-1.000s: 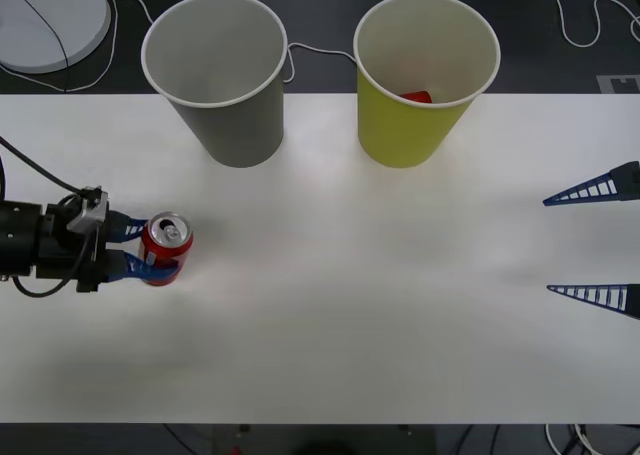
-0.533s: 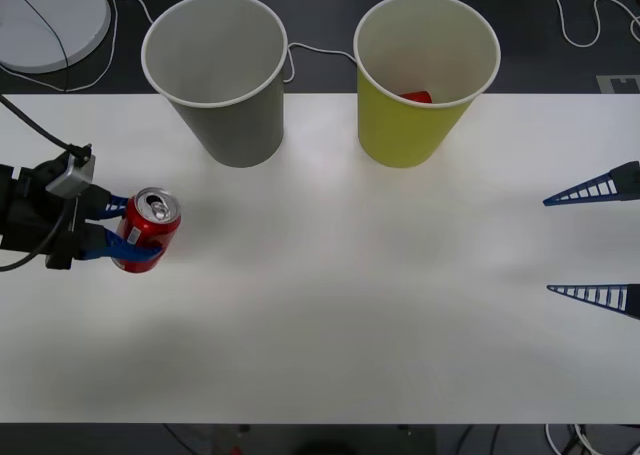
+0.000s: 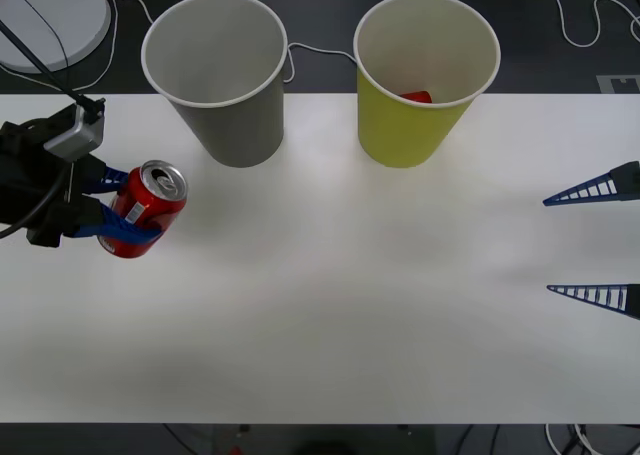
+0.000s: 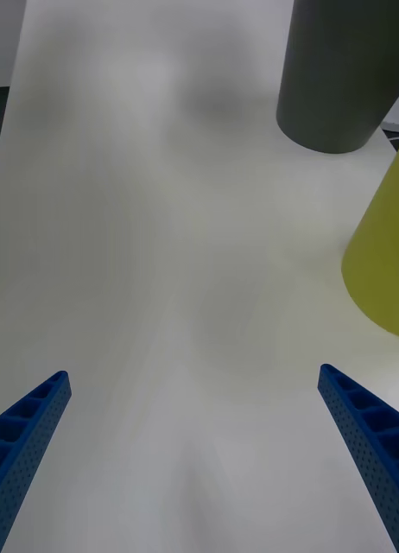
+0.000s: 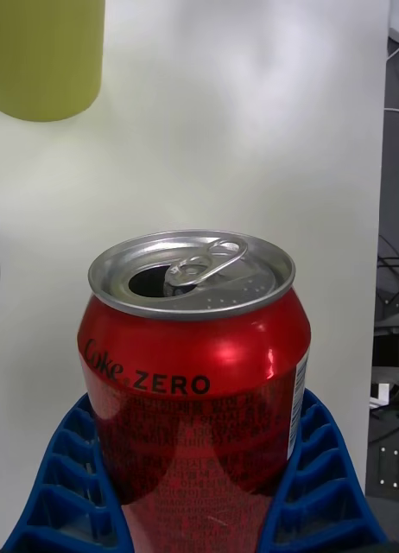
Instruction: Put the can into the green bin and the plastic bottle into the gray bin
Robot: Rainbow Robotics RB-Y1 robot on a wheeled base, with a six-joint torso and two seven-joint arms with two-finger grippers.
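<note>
A: Left hand (image 3: 118,207) status?

B: Near the desk's (image 3: 330,305) left edge, blue fingers (image 5: 325,484) pinched on either side of the can (image 3: 145,208). The can is tilted, its silver top leaning toward the bins. In the left wrist view the can (image 5: 195,363) sits between the ribbed fingers, pull tab and open mouth visible, "ZERO" legible on the label.

A: Is the can off the desk?

B: It appears lifted clear of the surface, but the front view looks down too steeply to be sure.

A: Bins?

B: Both upright along the far edge. The gray bin (image 3: 222,85) stands left of centre and is the one nearer the can. The green bin (image 3: 420,80) stands right of centre, apart from the gray one, with a small red object (image 3: 416,97) showing inside it against the far wall.

A: Right hand (image 3: 592,243)?

B: At the desk's right edge, fingers spread wide, holding nothing, well apart from both bins. Its wrist view shows the two blue fingertips (image 4: 31,415) over bare white desk, with the gray bin (image 4: 346,78) and the green bin (image 4: 381,259) beyond.

A: Anything else?

B: A white round device (image 3: 50,20) with a cable lies past the far left corner, on the dark floor.
</note>
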